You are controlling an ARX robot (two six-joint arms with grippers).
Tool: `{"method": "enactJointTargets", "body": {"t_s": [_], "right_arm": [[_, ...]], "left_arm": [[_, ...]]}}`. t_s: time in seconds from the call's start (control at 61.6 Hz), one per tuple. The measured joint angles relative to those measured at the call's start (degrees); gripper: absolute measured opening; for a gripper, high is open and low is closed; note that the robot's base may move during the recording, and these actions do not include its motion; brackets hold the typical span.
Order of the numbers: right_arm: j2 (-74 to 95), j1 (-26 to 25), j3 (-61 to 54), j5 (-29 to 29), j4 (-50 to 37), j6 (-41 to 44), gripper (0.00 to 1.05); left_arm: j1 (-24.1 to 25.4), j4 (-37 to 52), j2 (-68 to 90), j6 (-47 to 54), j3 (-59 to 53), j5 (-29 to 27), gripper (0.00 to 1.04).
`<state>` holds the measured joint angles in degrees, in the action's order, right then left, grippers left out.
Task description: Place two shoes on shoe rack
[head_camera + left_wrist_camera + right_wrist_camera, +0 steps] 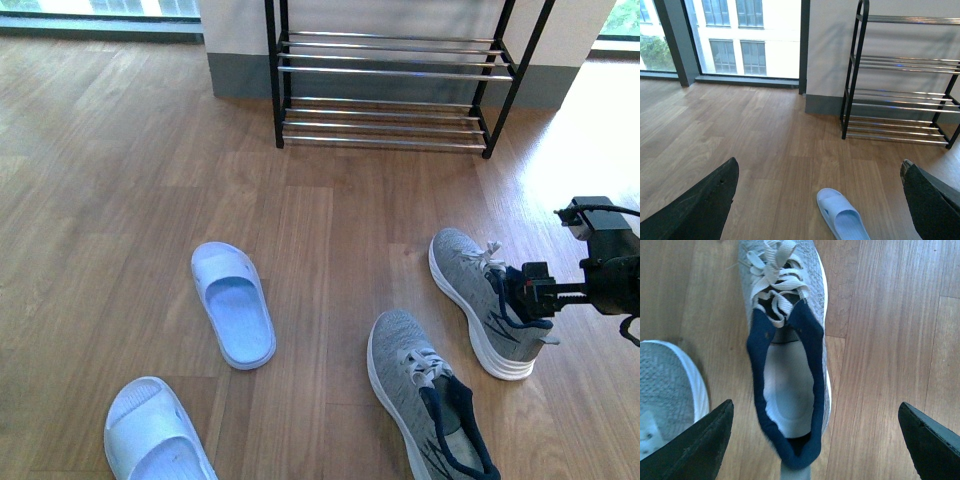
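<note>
Two grey knit sneakers lie on the wooden floor, one (485, 305) on the right and the other (425, 400) nearer the front. My right gripper (528, 288) hangs open over the heel of the right one. In the right wrist view that sneaker (790, 385) shows its navy lining between the spread fingers of the right gripper (815, 407), closer to one finger, untouched. The other sneaker's toe (670, 385) is beside it. The shoe rack (390, 90) stands empty at the back wall. My left gripper (819, 165) is open above the floor, facing the rack (900, 95).
Two pale blue slippers lie to the left, one (233, 303) mid-floor and one (155, 435) at the front edge. The first slipper (842, 217) also shows below the left gripper. A grey skirting wall (240, 75) backs the rack; windows lie further left.
</note>
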<state>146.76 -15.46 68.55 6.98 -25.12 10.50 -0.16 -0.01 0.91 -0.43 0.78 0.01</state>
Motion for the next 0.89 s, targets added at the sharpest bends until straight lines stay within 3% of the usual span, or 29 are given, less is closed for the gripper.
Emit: {"method": "enactJointTargets", "body": {"t_s": [0.373, 0.6, 0.892], "right_arm": [[11.7, -1.5, 14.0, -2.7, 5.1, 1.7, 0.95], [13.9, -1.2, 16.9, 1.4, 7.6, 2.5, 0.95], [14.1, -0.1, 17.0, 4.0, 8.0, 2.4, 0.53]], "left_arm": [[0.0, 0.0, 0.0, 0.0, 0.0, 0.0, 0.95], [0.0, 0.0, 0.0, 0.0, 0.0, 0.0, 0.95], [0.0, 0.0, 0.0, 0.0, 0.0, 0.0, 0.95]]}}
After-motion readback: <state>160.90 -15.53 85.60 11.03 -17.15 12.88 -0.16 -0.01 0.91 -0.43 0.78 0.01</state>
